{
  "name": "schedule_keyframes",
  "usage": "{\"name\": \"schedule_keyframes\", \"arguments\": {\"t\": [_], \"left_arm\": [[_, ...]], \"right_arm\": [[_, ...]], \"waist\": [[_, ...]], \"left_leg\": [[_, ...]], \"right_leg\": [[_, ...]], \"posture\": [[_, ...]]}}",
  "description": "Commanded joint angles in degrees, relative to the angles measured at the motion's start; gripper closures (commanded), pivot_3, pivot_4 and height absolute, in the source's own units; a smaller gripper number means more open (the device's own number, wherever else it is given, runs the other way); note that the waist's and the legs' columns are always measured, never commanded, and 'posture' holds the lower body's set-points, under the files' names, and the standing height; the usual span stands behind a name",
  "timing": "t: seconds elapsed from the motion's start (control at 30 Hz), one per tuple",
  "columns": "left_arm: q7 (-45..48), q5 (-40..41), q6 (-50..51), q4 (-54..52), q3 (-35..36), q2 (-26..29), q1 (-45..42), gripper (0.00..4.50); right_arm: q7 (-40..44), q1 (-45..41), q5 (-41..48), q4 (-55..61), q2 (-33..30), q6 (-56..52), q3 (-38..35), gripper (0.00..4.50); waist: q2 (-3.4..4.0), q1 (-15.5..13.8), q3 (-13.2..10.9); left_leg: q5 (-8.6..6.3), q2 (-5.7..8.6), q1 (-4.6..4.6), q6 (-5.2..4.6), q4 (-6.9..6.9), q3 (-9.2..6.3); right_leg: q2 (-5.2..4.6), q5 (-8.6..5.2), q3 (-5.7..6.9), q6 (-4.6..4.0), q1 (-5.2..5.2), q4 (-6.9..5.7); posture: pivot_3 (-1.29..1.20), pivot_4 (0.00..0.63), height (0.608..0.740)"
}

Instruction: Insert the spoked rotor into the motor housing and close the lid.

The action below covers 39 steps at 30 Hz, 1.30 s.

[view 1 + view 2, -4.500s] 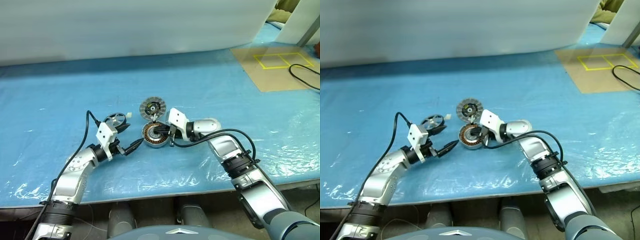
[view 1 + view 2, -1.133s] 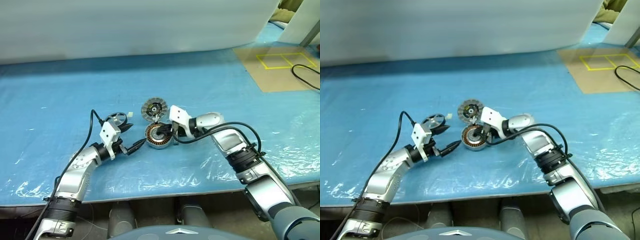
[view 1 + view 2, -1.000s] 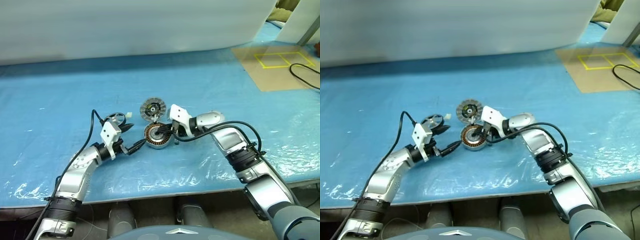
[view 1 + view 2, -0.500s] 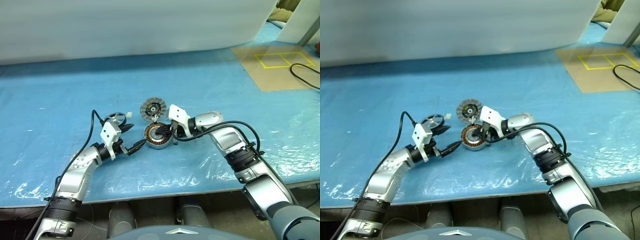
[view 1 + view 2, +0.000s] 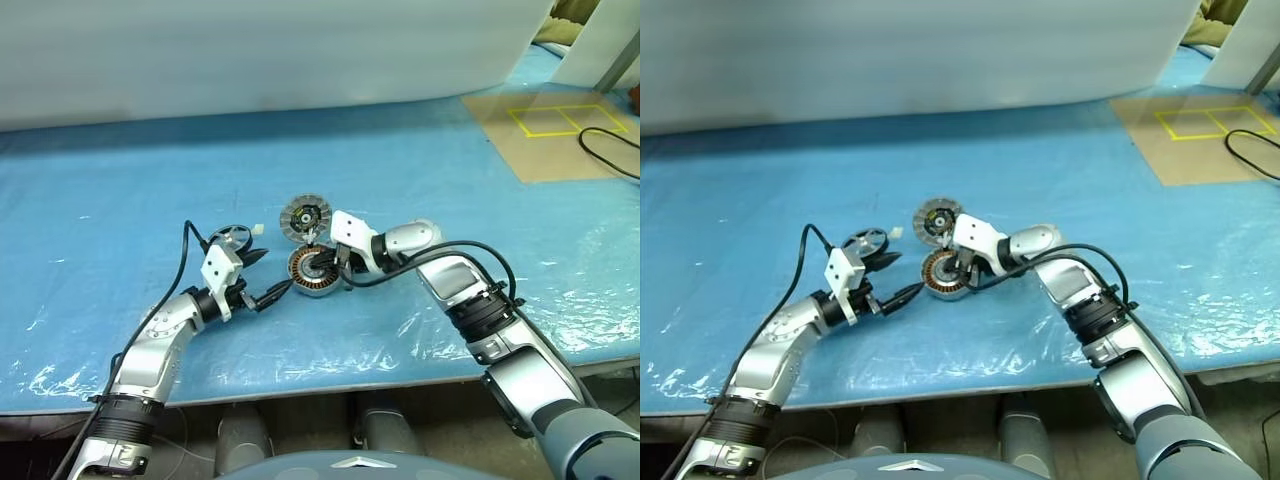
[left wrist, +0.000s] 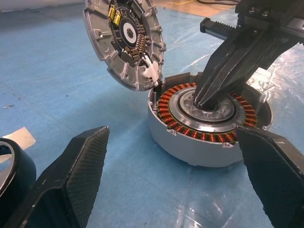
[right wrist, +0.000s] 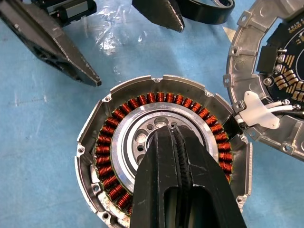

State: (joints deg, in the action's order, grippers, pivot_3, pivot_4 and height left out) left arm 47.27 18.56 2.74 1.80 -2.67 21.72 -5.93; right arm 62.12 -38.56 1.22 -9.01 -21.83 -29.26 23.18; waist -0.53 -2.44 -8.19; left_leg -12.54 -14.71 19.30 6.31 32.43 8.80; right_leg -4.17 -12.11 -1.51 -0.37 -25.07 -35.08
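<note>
Centrally, motor housing (image 7: pixel 164 156) — silver can (copper-brown windings); hub bright

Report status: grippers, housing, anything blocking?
Left gripper open, empty. Right gripper shut, tips on motor housing hub. Spoked rotor not inserted. Lid tilted against housing rim.

The motor housing (image 7: pixel 161 156) is seen lying flat and open-side up on the blue sheet: a shallow round silver can with a ring of copper-brown windings around a bright central hub. The lid (image 6: pixel 124 40) is found tilted on edge, its lower rim resting against the housing's rim, with a finned silver rim and dark centre facing outward. The spoked rotor (image 5: pixel 866 243), a dark-ringed wheel with thin silver spokes, is noted flat on the sheet, apart from the housing, uninserted.
</note>
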Motion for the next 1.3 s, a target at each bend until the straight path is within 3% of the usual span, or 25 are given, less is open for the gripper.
{"name": "schedule_keyframes", "arguments": {"t": [0.03, 0.23, 0.7, 1.0, 1.3], "left_arm": [[0.1, -0.1, -0.7, -1.6, -0.1, -0.2, 0.1, 0.0], [0.0, -0.3, -0.9, -1.3, -0.2, -0.3, -0.1, 0.0], [0.4, -0.4, -1.2, -1.0, 0.0, -0.2, -0.1, 0.0], [0.6, -0.4, -0.9, -1.3, 0.1, -0.1, 0.1, 0.0], [0.2, 0.1, -0.8, -1.9, 0.9, 0.1, 0.7, 0.0]], "right_arm": [[1.5, -0.4, 4.9, 2.2, 1.0, -11.1, -1.5, 4.48], [-0.9, 0.1, 5.0, 2.7, 0.1, -18.9, -0.5, 4.48], [-3.0, -1.0, 13.2, 3.6, 5.3, -5.0, -10.3, 4.48], [-2.1, -0.4, 4.9, -0.1, -0.2, 2.2, -2.8, 4.48], [-3.0, 0.5, 5.5, -1.8, 1.8, 4.1, -3.6, 4.48]], "waist": [[0.0, 0.0, 0.0], [0.0, -0.1, 0.0], [0.01, -0.1, 0.0], [0.01, 0.0, 0.0], [0.01, 0.1, 0.0]], "left_leg": [[0.0, 0.0, 0.0, 0.0, 0.0, 0.0], [0.0, 0.0, -0.02, 0.01, -0.01, 0.0], [0.0, 0.0, 0.03, 0.01, 0.0, 0.01], [0.0, 0.0, 0.12, 0.01, -0.01, 0.0], [0.0, 0.0, 0.15, 0.01, 0.02, 0.0]], "right_leg": [[0.0, 0.0, 0.0, 0.0, -0.01, -0.01], [0.0, 0.0, 0.01, 0.0, 0.01, 0.0], [-0.01, 0.0, 0.0, 0.0, -0.13, 0.01], [0.0, 0.0, 0.01, 0.0, -0.11, 0.02], [0.0, 0.0, 0.0, 0.0, -0.12, 0.0]], "posture": [[0.0, 0.15, 0.74], [0.0, 0.15, 0.74], [0.0, 0.15, 0.74], [0.0, 0.15, 0.74], [0.0, 0.15, 0.74]]}}
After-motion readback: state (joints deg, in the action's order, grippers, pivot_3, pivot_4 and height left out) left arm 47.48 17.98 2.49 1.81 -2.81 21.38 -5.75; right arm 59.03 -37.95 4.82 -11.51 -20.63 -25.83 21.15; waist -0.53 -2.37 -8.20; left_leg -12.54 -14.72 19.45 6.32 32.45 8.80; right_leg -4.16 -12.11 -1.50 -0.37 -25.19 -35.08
